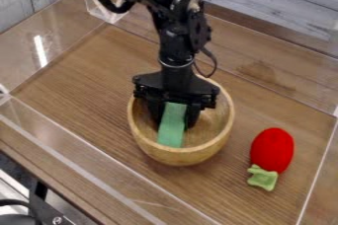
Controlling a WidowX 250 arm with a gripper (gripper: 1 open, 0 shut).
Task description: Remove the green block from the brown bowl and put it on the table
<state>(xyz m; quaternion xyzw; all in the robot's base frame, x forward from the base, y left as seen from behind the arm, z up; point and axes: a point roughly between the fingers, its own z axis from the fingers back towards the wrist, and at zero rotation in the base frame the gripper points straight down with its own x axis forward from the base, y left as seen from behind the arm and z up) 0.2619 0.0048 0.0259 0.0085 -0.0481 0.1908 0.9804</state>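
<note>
The brown wooden bowl [140, 133] sits mid-table, and the green block [173, 127] leans inside it with its upper end toward the back rim. My gripper [173, 113] points straight down into the bowl. Its black fingers [149, 103] straddle the block's upper end, one on each side and close to its faces. The fingers hide whether they press on the block. The block's lower end rests on the bowl's floor.
A red strawberry toy [272, 148] with a green leaf lies on the wood to the right of the bowl. Clear plastic walls [53, 41] fence the table on all sides. Bare wood lies left of the bowl and in front of it.
</note>
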